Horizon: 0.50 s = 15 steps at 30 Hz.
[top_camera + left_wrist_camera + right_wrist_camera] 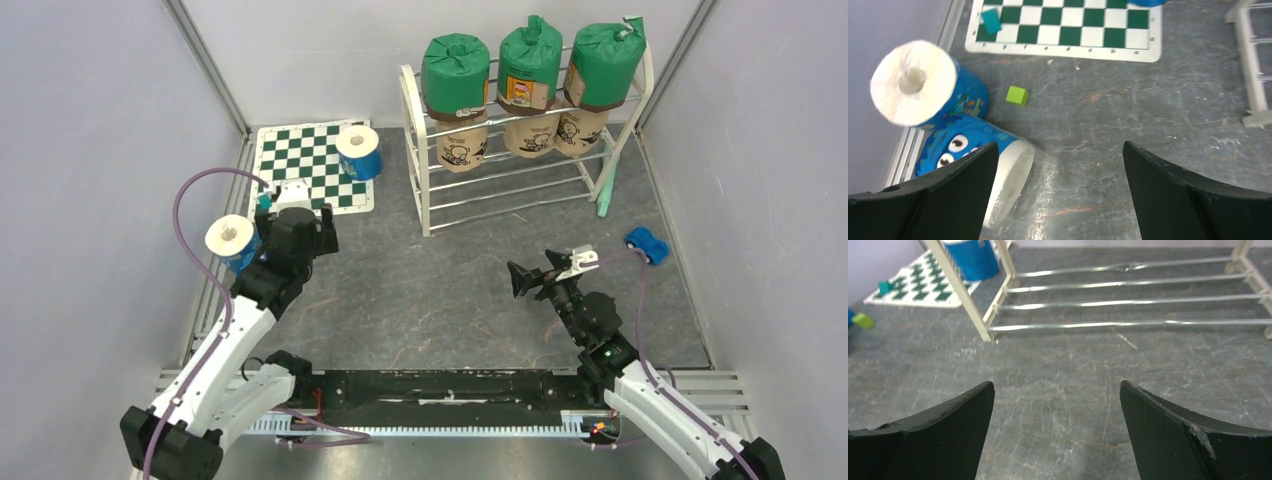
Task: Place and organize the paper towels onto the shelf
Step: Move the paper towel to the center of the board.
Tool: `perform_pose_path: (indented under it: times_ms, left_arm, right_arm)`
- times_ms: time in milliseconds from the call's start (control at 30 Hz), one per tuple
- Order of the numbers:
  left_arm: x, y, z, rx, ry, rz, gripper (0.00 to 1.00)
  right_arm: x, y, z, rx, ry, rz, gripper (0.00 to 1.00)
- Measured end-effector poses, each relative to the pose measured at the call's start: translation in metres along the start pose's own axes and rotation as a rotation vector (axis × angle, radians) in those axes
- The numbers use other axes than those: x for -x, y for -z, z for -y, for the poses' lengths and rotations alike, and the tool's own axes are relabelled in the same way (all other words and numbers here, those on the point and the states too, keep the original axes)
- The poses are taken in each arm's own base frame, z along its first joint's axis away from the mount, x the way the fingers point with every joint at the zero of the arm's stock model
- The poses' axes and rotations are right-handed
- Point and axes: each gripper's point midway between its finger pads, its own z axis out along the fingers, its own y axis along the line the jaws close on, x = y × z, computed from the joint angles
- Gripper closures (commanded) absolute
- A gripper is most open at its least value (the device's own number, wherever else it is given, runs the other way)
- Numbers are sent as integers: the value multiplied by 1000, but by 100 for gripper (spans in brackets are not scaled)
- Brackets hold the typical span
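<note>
Six paper towels [529, 60] on shelf [417, 160]

1. The shelf [960, 290] is a white-framed rack with tiers of thin chrome rods, standing at the far right of the surface.
2. Three green-wrapped rolls [455, 72] stand upright in a row on its top tier.
3. Three tan rolls [530, 132] with black drawings sit on the tier just below.
4. One blue-wrapped roll [358, 152] stands upright on the checkered mat [300, 160], left of the shelf.
5. A second blue roll [918, 82] stands by the left wall.
6. A third blue roll [968, 145] lies on its side just beside it.
</note>
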Motion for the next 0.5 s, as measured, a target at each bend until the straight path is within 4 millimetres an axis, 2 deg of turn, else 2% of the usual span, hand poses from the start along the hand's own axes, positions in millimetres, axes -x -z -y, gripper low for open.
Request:
perform_pose_path:
  times_ms: [100,167,333,500]
  left_arm:
    - [-11,-9,-17,70,58,-72,0]
    - [-21,-12,-33,129,102,-121,0]
    - [-41,-10,-76,278,224,-198,0]
    - [-59,-5,-107,418,350,-255,0]
  right_arm:
    - [-14,-3,-7,36,13,-81,2]
    - [-16,-5,-13,68,14,-104,2]
    - [-11,-6,-23,114,11,-107,2]
    - [-8,-7,-26,129,10,-106,2]
